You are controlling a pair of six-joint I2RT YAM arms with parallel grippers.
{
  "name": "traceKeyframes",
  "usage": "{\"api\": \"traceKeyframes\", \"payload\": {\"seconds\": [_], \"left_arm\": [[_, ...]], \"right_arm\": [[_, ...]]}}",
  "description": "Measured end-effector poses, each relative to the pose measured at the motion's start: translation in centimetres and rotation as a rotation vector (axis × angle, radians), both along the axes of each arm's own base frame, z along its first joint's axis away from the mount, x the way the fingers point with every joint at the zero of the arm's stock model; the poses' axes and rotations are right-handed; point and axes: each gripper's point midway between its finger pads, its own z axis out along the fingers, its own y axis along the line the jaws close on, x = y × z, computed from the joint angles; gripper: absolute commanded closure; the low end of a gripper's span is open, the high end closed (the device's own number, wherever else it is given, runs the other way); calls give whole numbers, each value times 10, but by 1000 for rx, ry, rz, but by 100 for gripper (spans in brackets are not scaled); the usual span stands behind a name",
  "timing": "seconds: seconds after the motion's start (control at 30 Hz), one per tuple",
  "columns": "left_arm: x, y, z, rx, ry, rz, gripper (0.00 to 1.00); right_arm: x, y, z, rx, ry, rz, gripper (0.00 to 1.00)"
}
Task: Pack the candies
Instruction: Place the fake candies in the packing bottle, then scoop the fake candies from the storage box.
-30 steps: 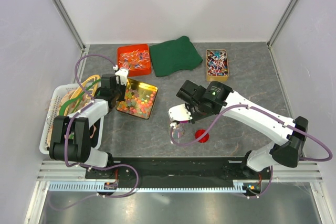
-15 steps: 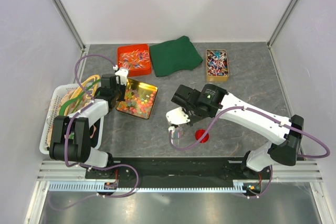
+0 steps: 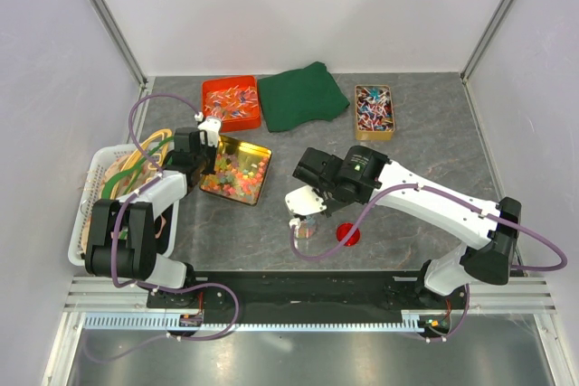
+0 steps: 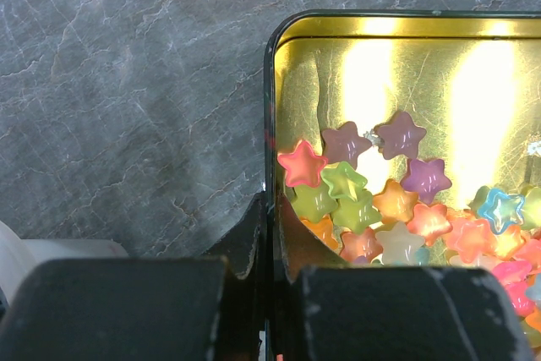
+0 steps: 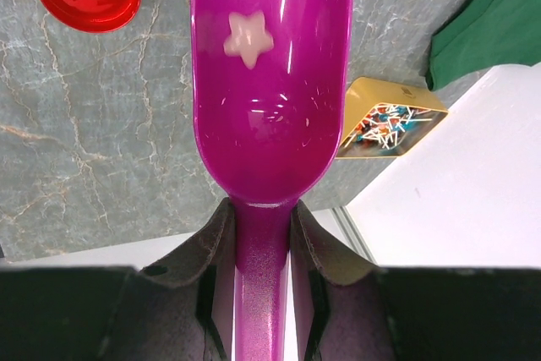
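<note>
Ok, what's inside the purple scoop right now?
One pale pink star candy lies in the scoop; the rest of its bowl is bare. The right fingers hide the handle's sides.

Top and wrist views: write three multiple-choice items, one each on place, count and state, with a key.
1. The green cloth lies: A between the orange tray and the small box; B left of the orange tray; C right of the small box.
2. Star candies in the purple scoop: A none; B one; C five.
3. The left gripper is: A open in the air; B shut on the gold tin's wall; C shut on the purple scoop.
Key: 1 A, the top view shows the cloth flanked by both; 2 B, a single pale star lies in the bowl; 3 B, it pinches the tin's dark rim.
</note>
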Motion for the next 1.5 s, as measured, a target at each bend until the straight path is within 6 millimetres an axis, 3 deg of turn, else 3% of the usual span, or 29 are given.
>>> {"api": "traceKeyframes", "payload": {"seconds": [0.77, 1.0, 1.23, 1.5], "left_arm": [[0, 0, 0, -1, -2, -1, 98], [-1, -10, 0, -36, 4, -44, 98], [-3, -19, 0, -71, 10, -89, 98], [-8, -33, -2, -95, 25, -147, 98]], "right_arm": [[6, 8, 14, -27, -90, 23, 100], [22, 13, 27, -28, -176, 27, 100], [63, 59, 38, 33, -334, 43, 100], [112, 120, 11, 13, -489, 69, 100]]}}
